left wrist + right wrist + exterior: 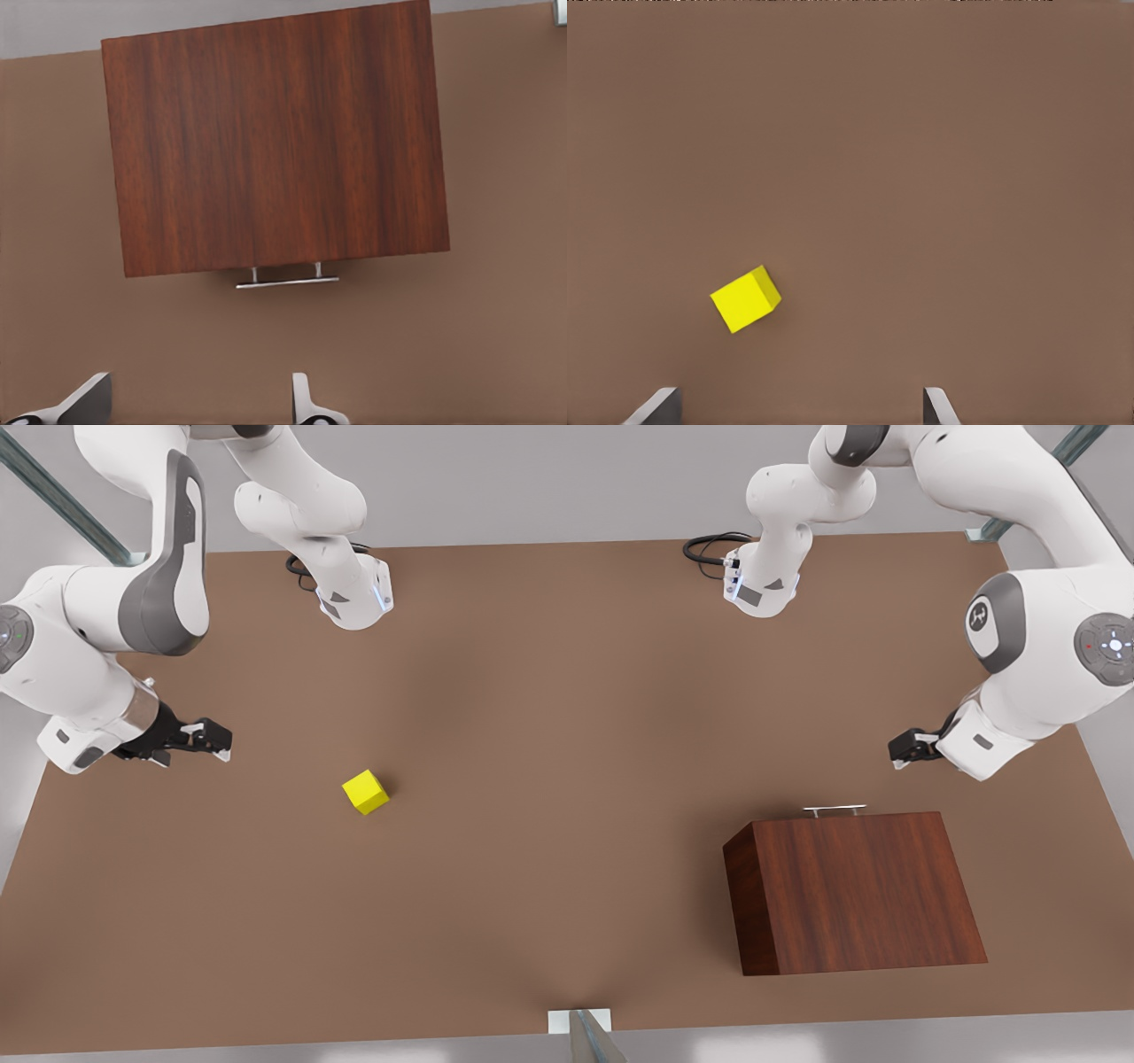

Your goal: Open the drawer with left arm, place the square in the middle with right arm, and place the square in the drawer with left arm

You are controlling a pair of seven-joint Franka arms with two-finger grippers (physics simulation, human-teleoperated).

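we count one small bright yellow cube lying alone on the plain brown bench toward the front view's left, and one box-shaped cabinet of dark reddish-brown wood toward the front view's right, its one drawer closed with a single thin silver bar handle. two white arms hang above the bench: the left gripper hovers near the handle, fingers released and spread, while the right gripper hovers near the cube, fingers likewise released and grasping nothing.
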